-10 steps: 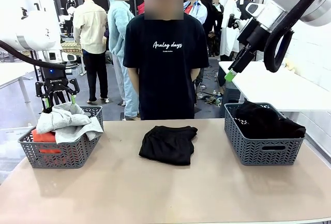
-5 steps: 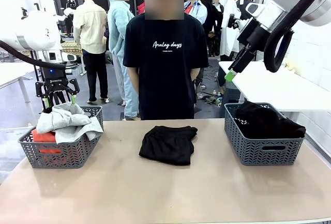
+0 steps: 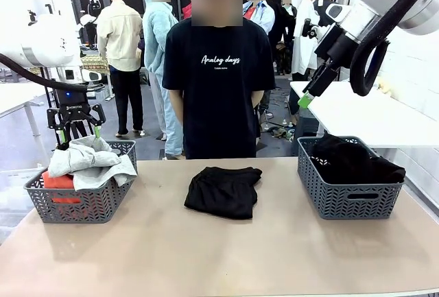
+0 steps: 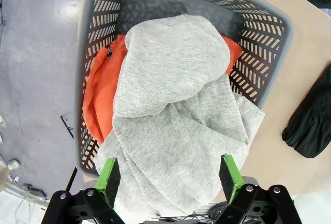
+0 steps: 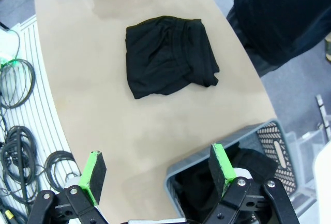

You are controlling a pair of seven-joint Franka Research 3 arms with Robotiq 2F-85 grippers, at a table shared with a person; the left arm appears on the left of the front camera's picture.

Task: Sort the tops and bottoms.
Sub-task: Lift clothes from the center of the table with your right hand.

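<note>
My right claw is open; black bottoms left of the right-hand basket look soft, limp: I'd pinch a thick fold.

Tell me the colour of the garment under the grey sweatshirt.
It is an orange top; the left wrist view shows it best.

Front view across table; wrist views downward; black garment in all.
</note>
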